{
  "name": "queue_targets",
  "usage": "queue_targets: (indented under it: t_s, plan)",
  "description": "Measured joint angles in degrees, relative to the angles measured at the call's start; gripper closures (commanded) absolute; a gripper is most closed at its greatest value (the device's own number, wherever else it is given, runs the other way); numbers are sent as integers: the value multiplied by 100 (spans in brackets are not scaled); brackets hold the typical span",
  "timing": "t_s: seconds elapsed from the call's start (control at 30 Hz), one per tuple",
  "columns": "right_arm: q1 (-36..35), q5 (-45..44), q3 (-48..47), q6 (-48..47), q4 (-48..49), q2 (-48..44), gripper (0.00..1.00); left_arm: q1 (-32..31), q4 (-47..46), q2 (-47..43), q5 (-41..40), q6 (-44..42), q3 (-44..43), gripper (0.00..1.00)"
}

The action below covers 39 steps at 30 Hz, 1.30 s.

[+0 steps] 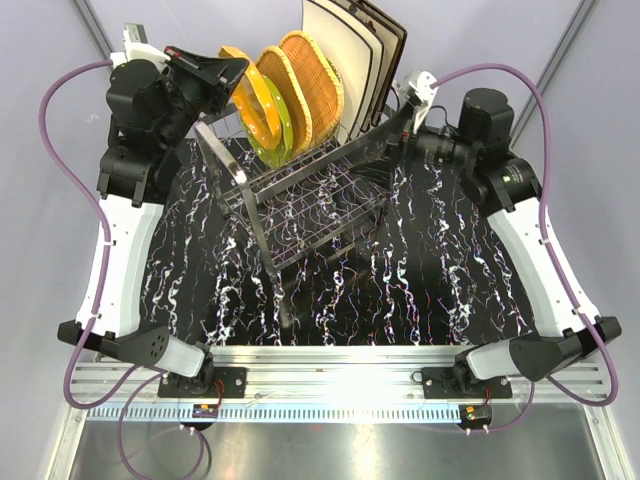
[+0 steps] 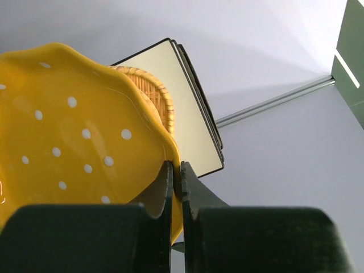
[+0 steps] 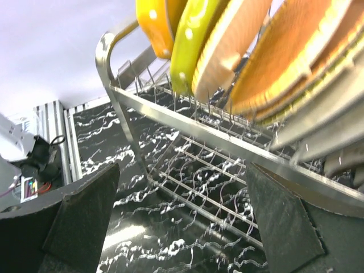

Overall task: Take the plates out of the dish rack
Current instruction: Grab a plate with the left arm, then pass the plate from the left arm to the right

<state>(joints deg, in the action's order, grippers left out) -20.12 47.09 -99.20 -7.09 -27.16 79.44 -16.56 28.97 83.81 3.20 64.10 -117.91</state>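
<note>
Black, white-veined marbled desk (image 1: 440, 290) carries everything. The two-tier chrome wire dish rack (image 1: 300, 205) sits mid-desk and runs diagonally from 7 toward 1 o'clock. All plates but the orange one stand on edge in the upper tier at 12 o'clock, slotted between upright prongs so they stay vertical and apart.

At 1 o'clock in the row are the large cream square plates (image 1: 345, 55), dark-rimmed and leaning together. Next toward 11 are the two round woven wicker plates (image 1: 305, 70), then the green dotted plate (image 1: 284, 125). The scalloped orange dotted plate (image 1: 248, 95) has white dots and is the outermost at 11, so it is probably the first to be unloaded.

The left gripper (image 2: 176, 170) comes in from 10 o'clock, clamped tight on the orange dotted plate's rim. This thin edge-pinch suits lifting the plate straight up out of the prongs. The plate is already clear of the rack.

The right gripper (image 3: 182, 222) is at the rack's 2 o'clock end with its jaws spread fully, gripping nothing. It looks along the rack's top rail, maybe on its way to take the orange plate from the left gripper. I cannot tell whether it touches the rack.

No brand, label or readable writing is visible anywhere.
</note>
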Motion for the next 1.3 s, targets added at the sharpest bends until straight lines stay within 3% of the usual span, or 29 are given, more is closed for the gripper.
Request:
queue_targets:
  t_s: [0.3,0.57,0.87,1.3]
  plan:
    - [-1261,-1333,-1075,-87,76,684,0,-2,-212,-306,2,195,332,100]
    - [-2430,-2920,-1292,-586,472,1102,0,-17,-348,-813,0,358,861,100]
    - [-3263,-4365,-1327,-1180,1156,1506,0,-26,-509,-1200,-2,435,1191,100]
    - [-3880,-6054,-1558,-1856,2203,2153,0,-26,-673,-1425,-107,608,1567,100]
